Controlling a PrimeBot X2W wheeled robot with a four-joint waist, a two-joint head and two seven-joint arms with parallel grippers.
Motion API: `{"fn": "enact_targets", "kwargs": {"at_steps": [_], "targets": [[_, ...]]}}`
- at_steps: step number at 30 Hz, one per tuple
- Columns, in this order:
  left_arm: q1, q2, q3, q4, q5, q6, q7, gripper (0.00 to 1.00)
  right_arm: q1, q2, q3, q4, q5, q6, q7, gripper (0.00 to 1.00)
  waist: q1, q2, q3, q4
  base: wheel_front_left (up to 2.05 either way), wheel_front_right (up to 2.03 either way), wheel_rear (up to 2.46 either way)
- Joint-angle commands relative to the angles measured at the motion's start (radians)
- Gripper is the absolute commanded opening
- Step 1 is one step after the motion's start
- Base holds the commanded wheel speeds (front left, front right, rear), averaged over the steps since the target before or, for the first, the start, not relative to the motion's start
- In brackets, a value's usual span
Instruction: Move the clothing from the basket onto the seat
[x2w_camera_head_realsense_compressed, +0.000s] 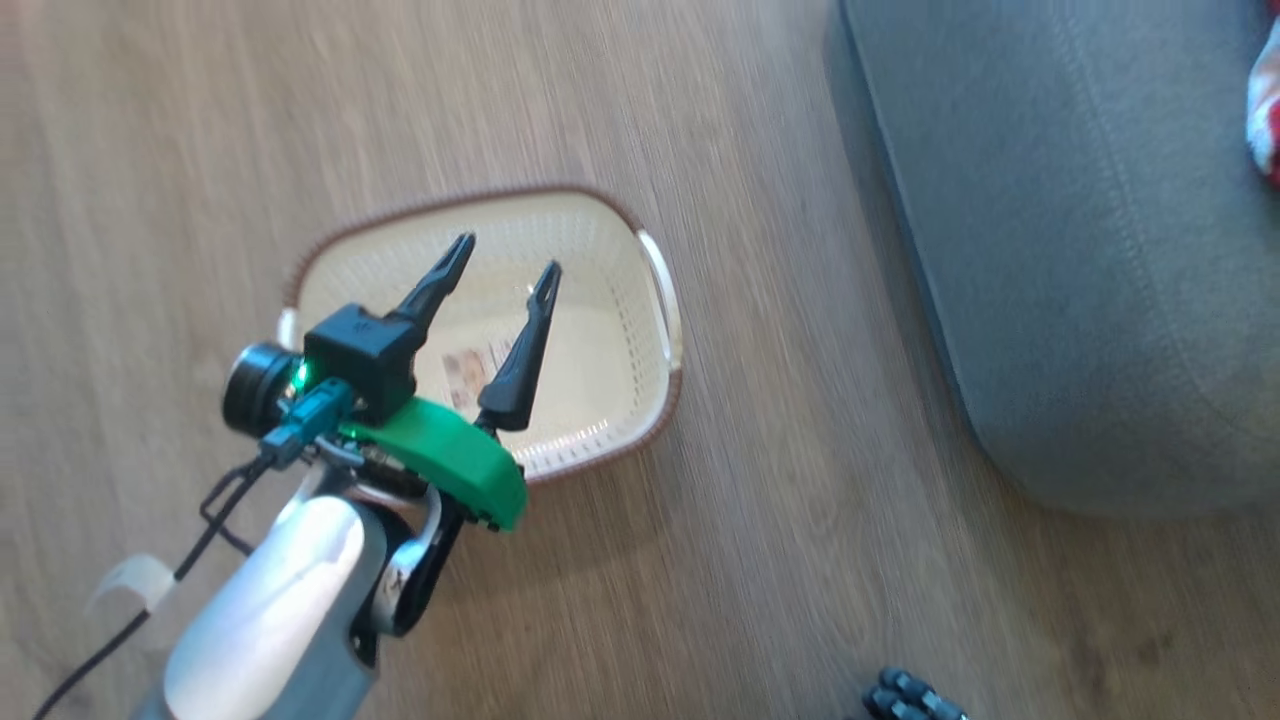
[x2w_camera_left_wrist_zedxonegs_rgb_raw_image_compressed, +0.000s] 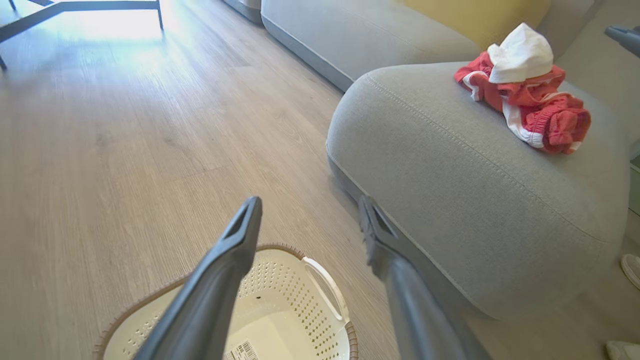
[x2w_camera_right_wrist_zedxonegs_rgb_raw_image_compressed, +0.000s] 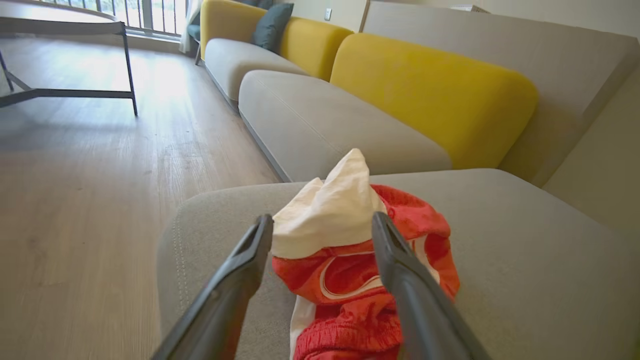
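A pale wood-plank floor (x2w_camera_head_realsense_compressed: 800, 560) runs through the room, with a long sofa of grey cushions and yellow back cushions (x2w_camera_right_wrist_zedxonegs_rgb_raw_image_compressed: 430, 95) along the right side and a dark-legged table (x2w_camera_right_wrist_zedxonegs_rgb_raw_image_compressed: 127, 70) far off to the left. The seat (x2w_camera_left_wrist_zedxonegs_rgb_raw_image_compressed: 450, 180), a big grey upholstered cushion with a rounded corner and pale double stitching, stands on the right of the floor.

The clothing (x2w_camera_right_wrist_zedxonegs_rgb_raw_image_compressed: 350, 285) lies in a crumpled heap on top of the seat, back from its rounded corner. It is bright red soft fabric with white bands and trim. A gathered, ribbed red edge shows at the near side, and a white fold sticks up in a peak at the top of the heap.

The basket (x2w_camera_head_realsense_compressed: 625, 330) sits on the floor to the left of the seat, apart from it. It is cream-white and perforated, with a brown braided rim and a white handle, and a label sticker (x2w_camera_head_realsense_compressed: 475, 370) shows on its bare inner floor.

The left gripper (x2w_camera_head_realsense_compressed: 508, 255) hovers above the basket with its jaws spread and nothing between them. The right gripper (x2w_camera_right_wrist_zedxonegs_rgb_raw_image_compressed: 322, 220) is over the seat, just short of the clothing, its jaws released and wide apart.
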Motion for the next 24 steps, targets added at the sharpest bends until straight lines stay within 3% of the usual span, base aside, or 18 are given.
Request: {"fn": "enact_targets", "kwargs": {"at_steps": [1,7,12,24], "targets": [[0.014,-0.001,0.044,-0.004,-0.018,0.012,-0.027,1.00,0.079,-0.014,0.018,-0.105,0.014,0.007,0.017,1.00,0.0001,-0.0001,-0.121,0.045,0.00,0.00,0.00],[0.068,0.002,0.070,0.059,-0.046,0.029,-0.067,1.00,0.301,0.075,0.015,-0.341,0.017,0.007,0.073,1.00,0.0001,-0.0001,-0.239,0.114,0.00,0.00,0.00],[0.111,0.025,0.119,0.083,-0.081,0.047,-0.091,1.00,0.471,0.158,0.022,-0.461,-0.002,0.007,0.110,1.00,0.0001,-0.0001,-0.296,0.173,0.00,0.00,0.00],[0.182,0.088,0.188,0.185,-0.102,0.060,-0.160,1.00,0.658,0.268,0.059,-0.488,-0.107,0.007,0.035,1.00,0.0001,-0.0001,-0.370,0.255,0.00,0.00,0.00]]}}
